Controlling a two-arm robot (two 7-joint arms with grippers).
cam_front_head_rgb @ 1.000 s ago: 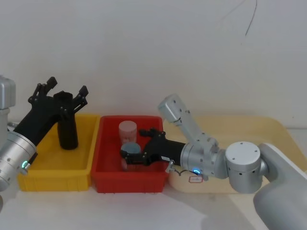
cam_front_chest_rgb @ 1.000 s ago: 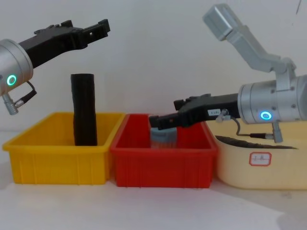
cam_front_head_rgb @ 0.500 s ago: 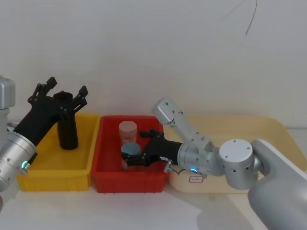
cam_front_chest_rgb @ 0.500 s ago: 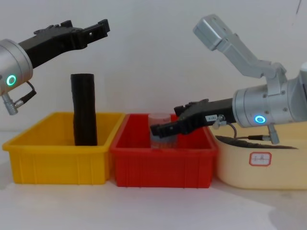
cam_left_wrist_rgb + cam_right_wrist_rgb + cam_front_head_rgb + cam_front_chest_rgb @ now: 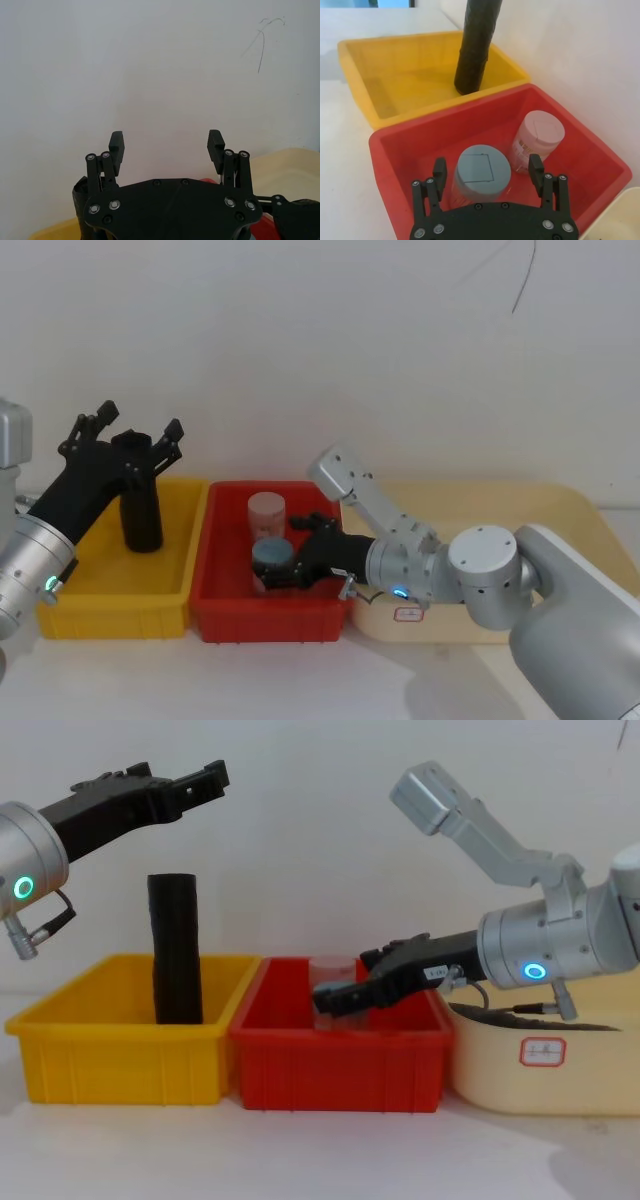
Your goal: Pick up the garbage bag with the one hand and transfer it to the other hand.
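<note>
Black fingers spread wide on both your grippers, and neither one grips the bag.
Your left gripper [image 5: 128,432], green-lit at the wrist, hangs in the air above and just in front of the bag [image 5: 142,502], clear of its top in the chest view. The bag stands upright in the yellow bin [image 5: 68,595], toward its back, rising well above the rim. Your right gripper [image 5: 283,558], blue-lit, reaches low into the red bin [image 5: 272,619] next door, its fingers [image 5: 439,169] on either side of a grey-lidded jar [image 5: 482,170]; whether they touch it you cannot tell. A pink-lidded jar [image 5: 539,133] stands just behind the grey one. To the right sits a cream tray [image 5: 580,1070] bearing a small label.
</note>
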